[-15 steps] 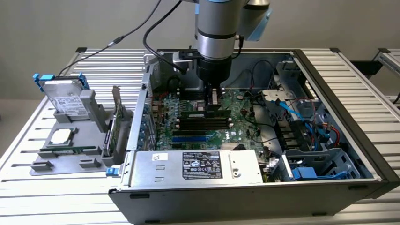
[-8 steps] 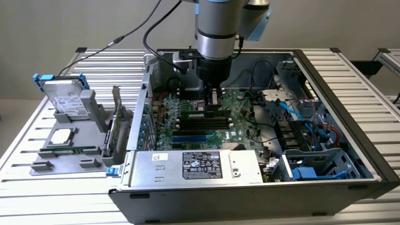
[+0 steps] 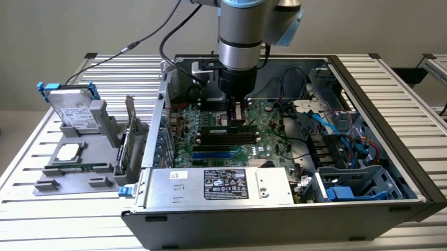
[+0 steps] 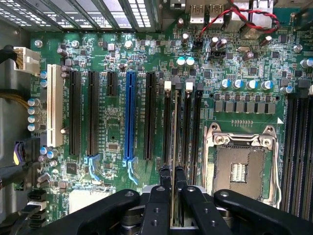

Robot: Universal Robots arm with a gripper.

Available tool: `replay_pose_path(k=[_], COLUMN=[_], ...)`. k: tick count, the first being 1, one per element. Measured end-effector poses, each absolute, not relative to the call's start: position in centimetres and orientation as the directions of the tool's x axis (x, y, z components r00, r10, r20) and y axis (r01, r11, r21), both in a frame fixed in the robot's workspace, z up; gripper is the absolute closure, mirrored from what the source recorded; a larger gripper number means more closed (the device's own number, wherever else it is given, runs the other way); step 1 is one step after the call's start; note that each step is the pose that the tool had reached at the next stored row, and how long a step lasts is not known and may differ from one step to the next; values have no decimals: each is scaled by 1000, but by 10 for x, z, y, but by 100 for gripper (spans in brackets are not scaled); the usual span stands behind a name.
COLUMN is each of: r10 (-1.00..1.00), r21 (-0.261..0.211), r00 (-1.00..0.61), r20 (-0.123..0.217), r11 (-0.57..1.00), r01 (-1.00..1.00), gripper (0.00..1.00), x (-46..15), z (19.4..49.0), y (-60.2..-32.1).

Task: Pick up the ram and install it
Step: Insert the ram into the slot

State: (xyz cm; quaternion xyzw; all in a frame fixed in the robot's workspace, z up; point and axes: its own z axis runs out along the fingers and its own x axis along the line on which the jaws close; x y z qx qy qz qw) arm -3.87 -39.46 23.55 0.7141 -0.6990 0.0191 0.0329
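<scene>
I have the gripper [image 4: 174, 175] pinching the ram [image 4: 175, 129] near the exterior view's centre, the stick hanging edge-down straight below it, its long axis parallel to the black memory slots [image 4: 187, 127] beside the CPU socket [image 4: 242, 171].

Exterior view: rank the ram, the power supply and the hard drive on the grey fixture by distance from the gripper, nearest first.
1. the ram: clamped in the gripper, over the motherboard.
2. the power supply: silver box at the front of the case, below the gripper in the picture.
3. the hard drive: outside the case, on the grey fixture at the exterior view's left.
</scene>
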Motion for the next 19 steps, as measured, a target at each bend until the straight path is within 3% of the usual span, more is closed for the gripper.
replay_pose_path(k=[19], r10=[-997], r21=[34], r00=[24], r20=[75], r11=[-21], r01=[-999], gripper=[86], x=[-38], z=[230], y=[-398])
